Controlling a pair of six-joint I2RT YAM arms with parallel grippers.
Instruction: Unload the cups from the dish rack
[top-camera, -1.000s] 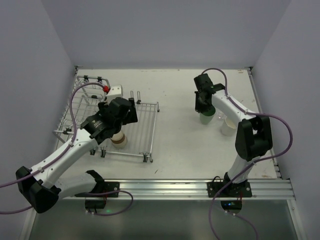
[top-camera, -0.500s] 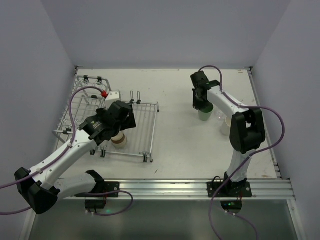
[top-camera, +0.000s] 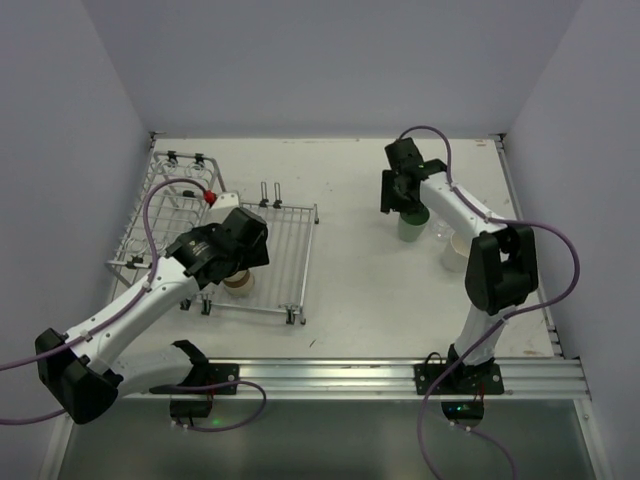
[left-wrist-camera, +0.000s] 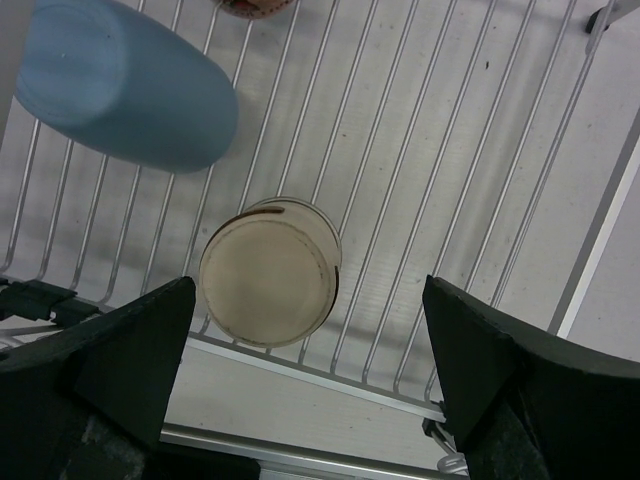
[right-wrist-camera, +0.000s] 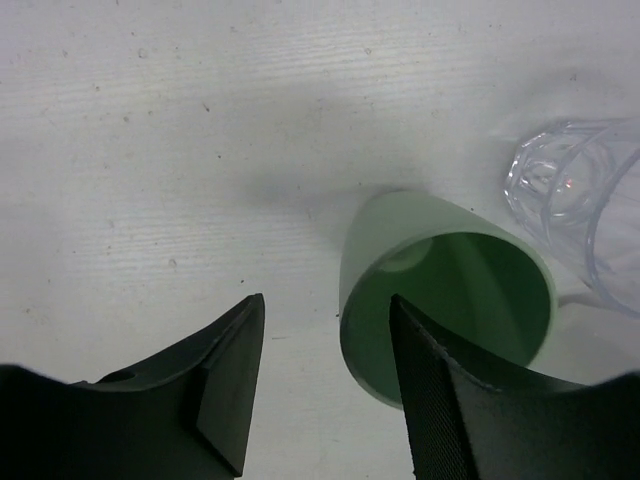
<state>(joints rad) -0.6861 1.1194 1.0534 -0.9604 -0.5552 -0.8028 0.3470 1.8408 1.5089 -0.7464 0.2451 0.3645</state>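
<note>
Standing on end in the dish rack (left-wrist-camera: 450, 200), the brown cup with a cream rim (left-wrist-camera: 270, 270) showed me only a round, flat, matte cream face edged by a thin brown line. Its long axis ran straight up toward my left wrist camera, and I could not tell whether the mouth or the base faced me. It sat at lower centre of that view on thin, shiny, parallel silver wires, close to the rack's edge bar. My left gripper (left-wrist-camera: 310, 350) hung above it, spread wide, one dark finger at each lower corner, neither touching the cup. A smooth, matte blue cup (left-wrist-camera: 125, 90) filled the upper left, its long axis slanting from the left edge down toward the centre.

In the right wrist view, the pale green cup (right-wrist-camera: 440, 290) stood on the scuffed white table (right-wrist-camera: 150, 150) at centre right, mouth up, with a glossy, darker green inside. A clear, faceted cup (right-wrist-camera: 580, 200) was just beside it in the upper right. My right gripper (right-wrist-camera: 325, 390) was released, gripping nothing, its right finger overlapping the green rim in the picture.
</note>
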